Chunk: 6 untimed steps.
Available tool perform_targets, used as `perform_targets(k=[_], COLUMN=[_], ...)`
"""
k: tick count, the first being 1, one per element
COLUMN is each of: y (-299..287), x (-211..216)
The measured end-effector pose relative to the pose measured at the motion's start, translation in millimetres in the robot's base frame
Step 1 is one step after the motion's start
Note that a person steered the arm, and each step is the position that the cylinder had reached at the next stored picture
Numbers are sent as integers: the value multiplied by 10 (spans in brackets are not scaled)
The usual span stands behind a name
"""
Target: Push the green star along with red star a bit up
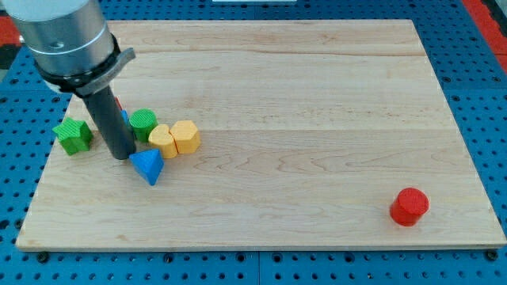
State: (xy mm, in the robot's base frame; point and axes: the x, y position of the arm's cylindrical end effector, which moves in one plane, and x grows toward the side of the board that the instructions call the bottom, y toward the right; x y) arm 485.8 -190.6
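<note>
A green star point(73, 134) lies near the board's left edge. Only a thin red sliver point(118, 103) shows behind my rod, so I cannot make out that block's shape. My tip point(123, 156) rests on the board to the right of the green star, apart from it. It is just left of a blue triangular block point(148, 166). The rod hides what lies directly behind it.
A green cylinder point(143, 123) sits right of the rod, with two yellow blocks point(164, 141) point(185, 136) touching each other beside it. A red cylinder point(409, 206) stands at the view's bottom right. The wooden board point(317, 95) lies on a blue pegboard.
</note>
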Motion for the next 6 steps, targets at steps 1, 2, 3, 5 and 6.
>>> perform_targets(k=[1, 2, 3, 5, 6], y=[108, -163, -529, -664, -1061], x=[0, 65, 27, 203, 393])
